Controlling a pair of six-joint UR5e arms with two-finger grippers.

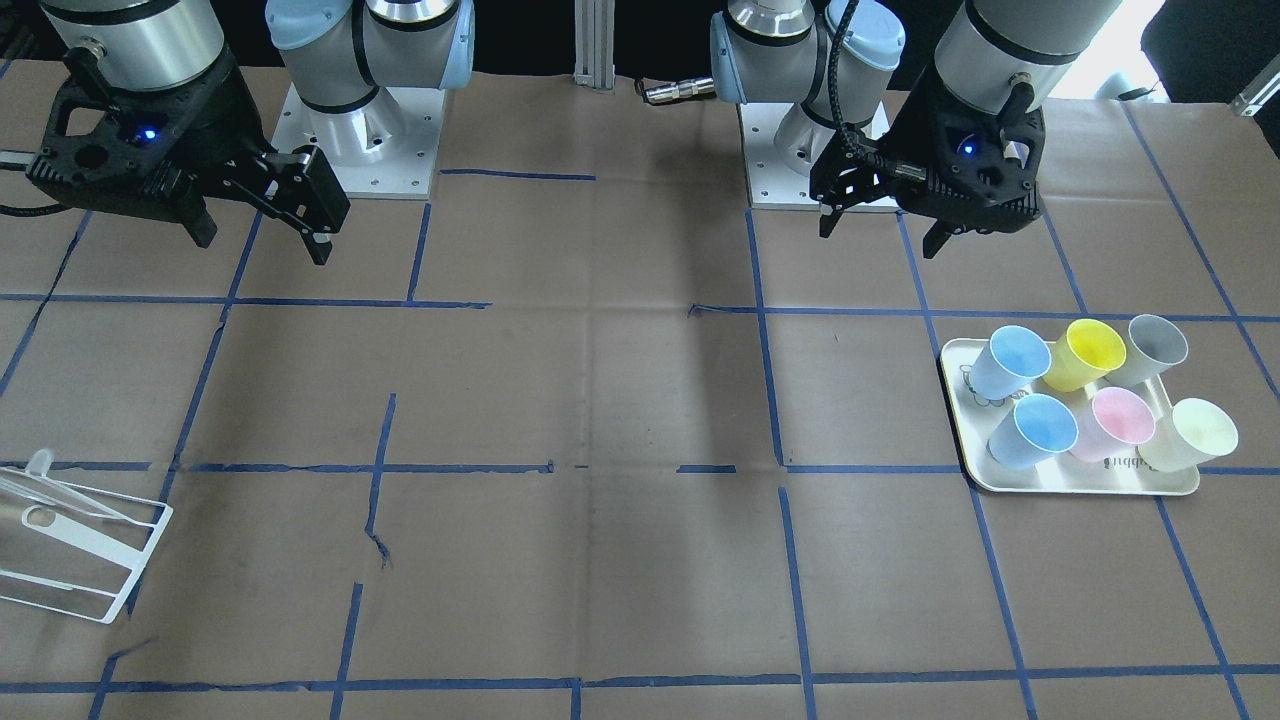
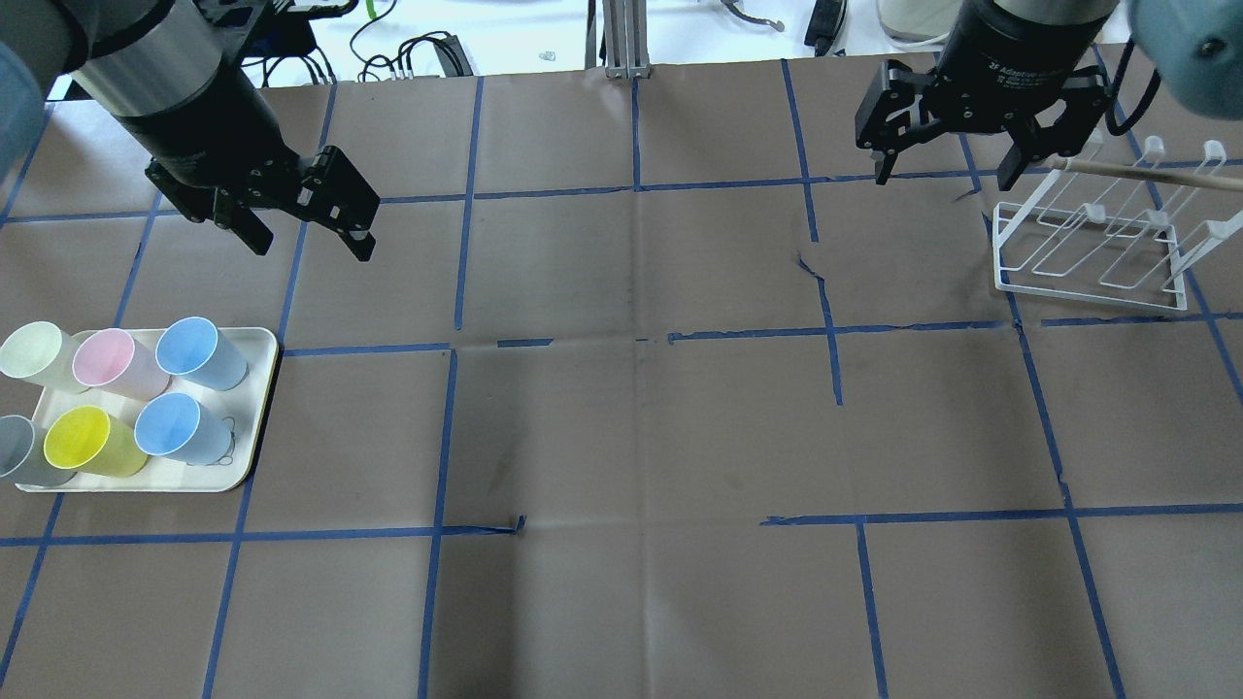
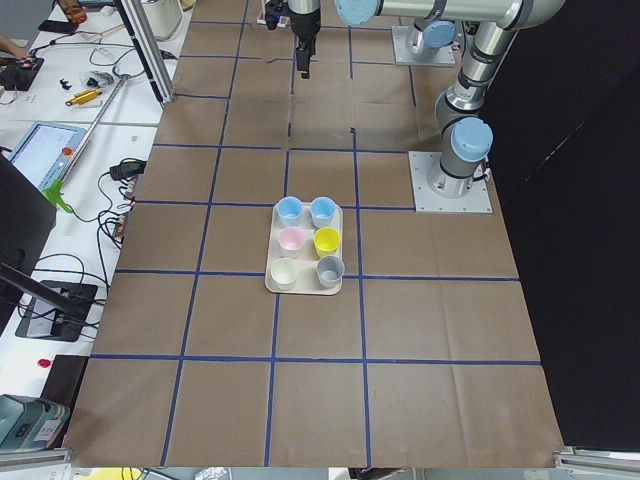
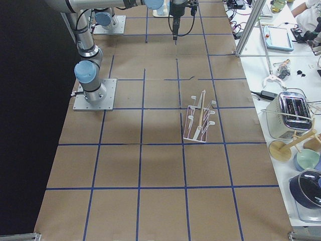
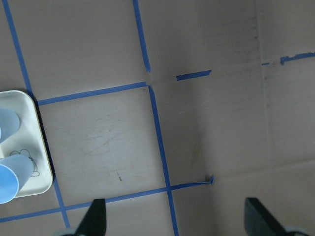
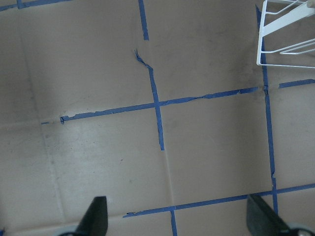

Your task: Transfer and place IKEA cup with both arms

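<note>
The left end effector [image 2: 311,248] hangs above the bench [image 2: 641,427] with its two black fingers [image 5: 96,219] spread wide apart and nothing between them. Straight below it, the left wrist view shows brown paper crossed by blue tape lines [image 5: 156,128].

Off to its outer side, lower down, a cream tray [image 2: 260,388] rests on the bench. The tray edge closest to this end effector carries two look-alike pale blue cups, both upright with mouths up. The IKEA cup [image 2: 199,351] is one of this pair, though which one cannot be told. Its blue twin [image 2: 180,430] stands just beside it on the robot's side.

Further out from the end effector, in the same rows, come a pink cup [image 2: 109,361] and a yellow cup [image 2: 92,439]. At the tray's far side from it are a pale green cup [image 2: 34,354] and a grey cup [image 2: 17,451]. All six cups are packed close together.

Well away across the bench, the right end effector [image 2: 942,177] also hangs in the air, fingers [image 6: 96,219] parted and empty. Just to its outer side a white wire rack [image 2: 1088,282] sits on the bench, with a wooden rod [image 2: 1146,173] running across its top. Only a corner of the rack enters the right wrist view.
</note>
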